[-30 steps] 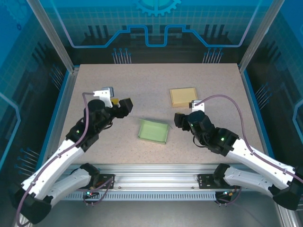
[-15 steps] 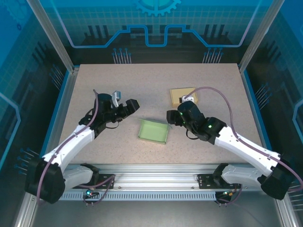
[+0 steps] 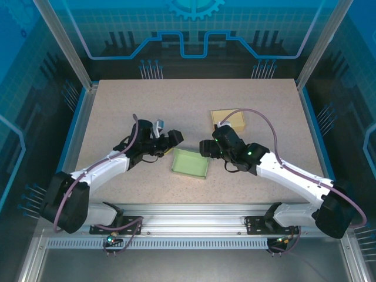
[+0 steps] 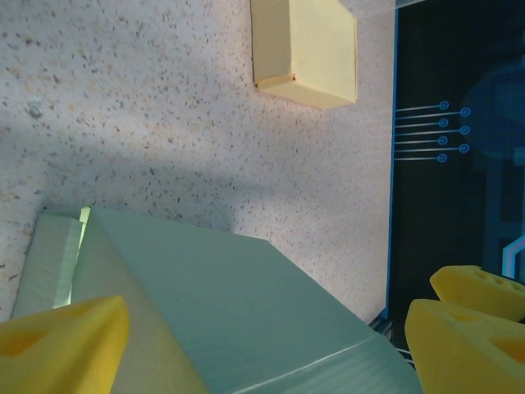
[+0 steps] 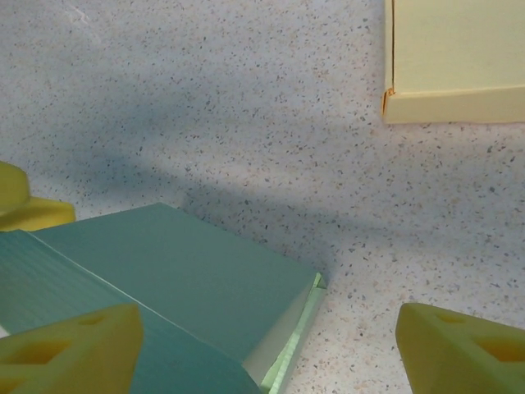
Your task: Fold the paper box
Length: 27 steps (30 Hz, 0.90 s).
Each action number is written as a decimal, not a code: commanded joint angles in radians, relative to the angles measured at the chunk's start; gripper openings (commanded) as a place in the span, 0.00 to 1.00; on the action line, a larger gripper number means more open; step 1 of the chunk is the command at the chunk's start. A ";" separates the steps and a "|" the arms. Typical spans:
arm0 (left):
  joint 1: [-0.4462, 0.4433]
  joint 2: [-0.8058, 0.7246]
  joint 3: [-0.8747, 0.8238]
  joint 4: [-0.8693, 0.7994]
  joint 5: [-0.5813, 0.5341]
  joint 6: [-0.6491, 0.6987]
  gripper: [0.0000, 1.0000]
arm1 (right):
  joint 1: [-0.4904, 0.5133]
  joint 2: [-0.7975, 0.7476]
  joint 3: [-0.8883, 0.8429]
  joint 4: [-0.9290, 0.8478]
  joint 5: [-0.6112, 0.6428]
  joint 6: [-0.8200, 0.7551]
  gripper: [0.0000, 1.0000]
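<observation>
**Green paper box** (image 3: 190,163): lying on the worktop (image 3: 117,106) as an open tray with its walls standing, between the two tools. The left tool (image 3: 174,138) is hovering at its far left corner and the right tool (image 3: 205,148) at its far right corner.

**Left tool:** released, with its fingers (image 4: 61,345) standing wide apart. In the left wrist view a wall and corner of the box are lying under the gap between them. Whether a fingertip is touching the paper cannot be told.

**Right tool:** released likewise, with its fingers (image 5: 463,345) spread. A corner of the box is lying beneath them, nearer one finger than the other.

**Yellow box** (image 3: 228,120): lying closed just beyond the right tool, apart from the green one.

**Step in hand, as judged:** the approach, ahead of any grasp, with nothing being held.

**Next move, as judged:** each tool is needing to settle astride a thin paper wall or flap, pinch lightly and turn it inward. One tool should be steadying the light box while the other is folding.

**Hard to make out:**
- Which flaps are remaining unfolded is unclear, as the box is showing small from above.
- Both wrist views are cutting the box off at their lower edge.
- A yellow shape (image 5: 20,205) at the left edge of the right wrist view may be a finger of the left tool, but this cannot be told.
</observation>
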State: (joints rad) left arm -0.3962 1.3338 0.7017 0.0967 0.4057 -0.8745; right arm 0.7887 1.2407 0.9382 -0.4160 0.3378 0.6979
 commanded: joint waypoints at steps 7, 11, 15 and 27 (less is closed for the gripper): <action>-0.026 0.001 -0.052 0.017 0.019 -0.032 0.85 | 0.001 0.034 -0.053 0.053 -0.043 0.039 0.80; -0.047 0.008 -0.066 0.029 0.013 -0.044 0.83 | 0.008 0.042 -0.088 0.069 -0.045 0.050 0.79; -0.064 0.019 -0.073 0.036 0.000 -0.050 0.82 | 0.015 0.052 -0.102 0.082 -0.048 0.059 0.78; -0.067 0.030 -0.118 0.089 -0.021 -0.085 0.75 | 0.019 0.066 -0.145 0.104 -0.044 0.078 0.77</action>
State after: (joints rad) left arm -0.4576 1.3514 0.5995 0.1627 0.3965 -0.9447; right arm 0.7986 1.2968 0.8097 -0.3313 0.2977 0.7601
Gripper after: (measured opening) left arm 0.755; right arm 0.774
